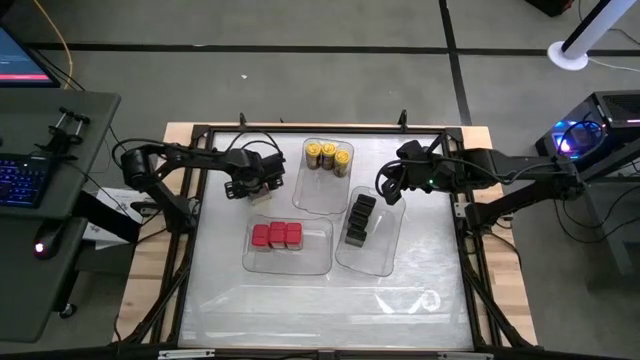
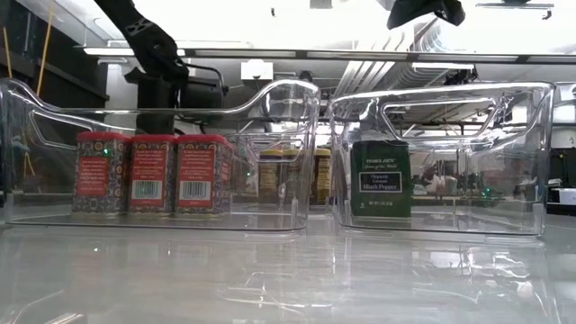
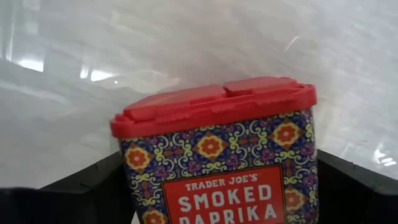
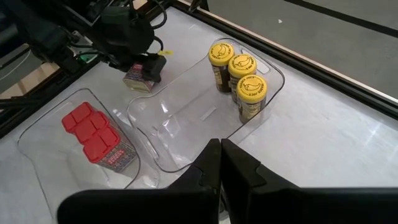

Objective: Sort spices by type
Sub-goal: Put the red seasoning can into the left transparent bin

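smoked paprika tin [image 3: 217, 155], red-lidded and patterned, sits gripped between left gripper [image 1: 250, 187] fingers; next, carry it to the clear plastic tray [image 1: 312, 262] of red tins; right gripper [image 1: 392, 190] closed, empty.

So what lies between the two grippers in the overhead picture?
In the high view, the clear tray with three yellow-lidded jars lies between the left gripper and right gripper.

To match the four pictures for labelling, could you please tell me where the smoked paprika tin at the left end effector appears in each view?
High view: paprika tin under the left end effector, left of the yellow-lidded jars.
Low view: not identifiable.
Left wrist view: tin fills the centre, between the dark fingers.
Right wrist view: tin at upper left, under the left end effector.
Shared landmark: the yellow-lidded jars.
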